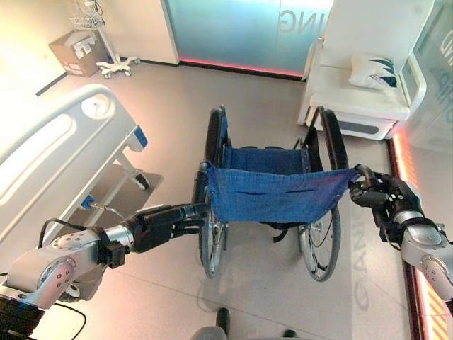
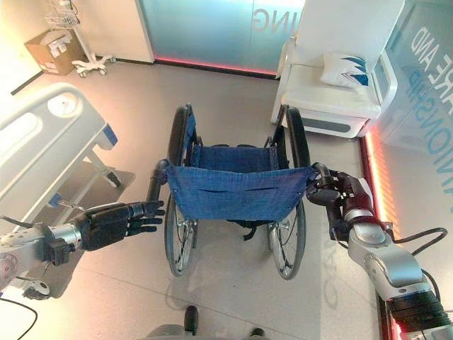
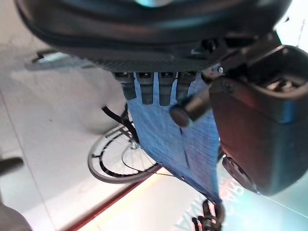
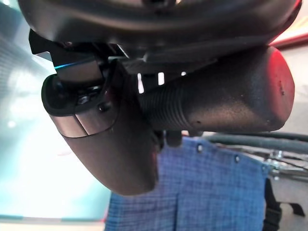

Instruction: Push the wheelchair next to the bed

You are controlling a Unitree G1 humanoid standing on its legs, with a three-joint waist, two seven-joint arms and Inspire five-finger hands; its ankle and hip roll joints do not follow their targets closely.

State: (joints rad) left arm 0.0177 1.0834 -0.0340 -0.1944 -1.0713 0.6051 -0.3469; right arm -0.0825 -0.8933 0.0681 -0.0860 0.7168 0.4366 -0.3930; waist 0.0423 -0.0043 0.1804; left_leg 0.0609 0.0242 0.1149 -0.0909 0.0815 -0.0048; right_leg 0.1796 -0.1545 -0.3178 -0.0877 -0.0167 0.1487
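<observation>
Though it stands in the middle of the floor with its blue cloth back toward the robot, the wheelchair (image 1: 272, 191) is not yet by the bed (image 1: 56, 152), which lies to its left, near but apart.

The right hand (image 2: 333, 193) has its fingers wrapped around the right push handle (image 4: 211, 103); in the right wrist view the ribbed grip runs through the curled hand. The left hand (image 2: 117, 223) is different: its fingers are stretched out nearly straight, reaching toward the left push handle (image 2: 154, 185) and holding nothing. In the right eye view the fingertips sit just beside the handle post, and I cannot tell if they touch.

My worry is a lopsided push. With only one handle gripped, a shove would likely swing the chair rather than roll it straight, and the open left hand could slide off. Steering left also risks the big left wheel (image 1: 212, 234) catching the bed's frame. On the far right stands a white armchair (image 1: 361, 85), well apart.
</observation>
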